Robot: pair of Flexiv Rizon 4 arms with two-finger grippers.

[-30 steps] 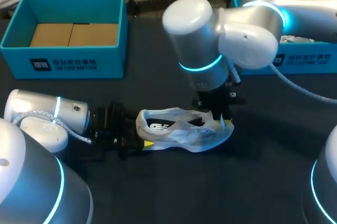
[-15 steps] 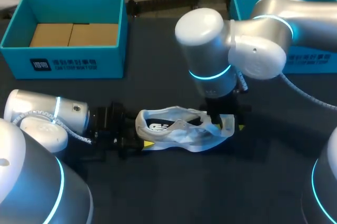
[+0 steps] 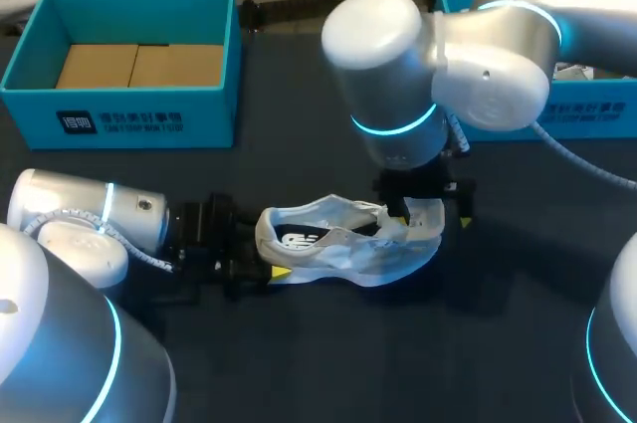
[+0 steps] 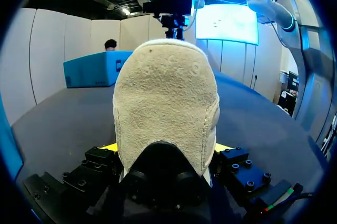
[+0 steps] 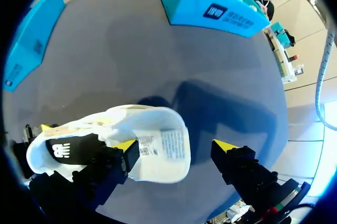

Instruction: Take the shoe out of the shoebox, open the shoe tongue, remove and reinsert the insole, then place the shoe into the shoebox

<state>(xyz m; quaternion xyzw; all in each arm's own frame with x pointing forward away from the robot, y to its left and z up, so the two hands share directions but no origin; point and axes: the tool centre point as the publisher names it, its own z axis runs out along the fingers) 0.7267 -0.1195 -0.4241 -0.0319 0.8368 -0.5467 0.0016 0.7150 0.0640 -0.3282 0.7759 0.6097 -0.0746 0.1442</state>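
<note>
Dark table: shoe at centre, outside the shoebox at 10 o'clock. Left gripper, 9 o'clock, clamps the heel. Right gripper, 3 o'clock, fingers spread, has just drawn the tongue up and outward. Insole likely next.

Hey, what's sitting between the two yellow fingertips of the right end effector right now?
In the right wrist view, the lifted tongue of the white sneaker lies there, touching one fingertip of the right end effector; the other fingertip stands clear.
</note>
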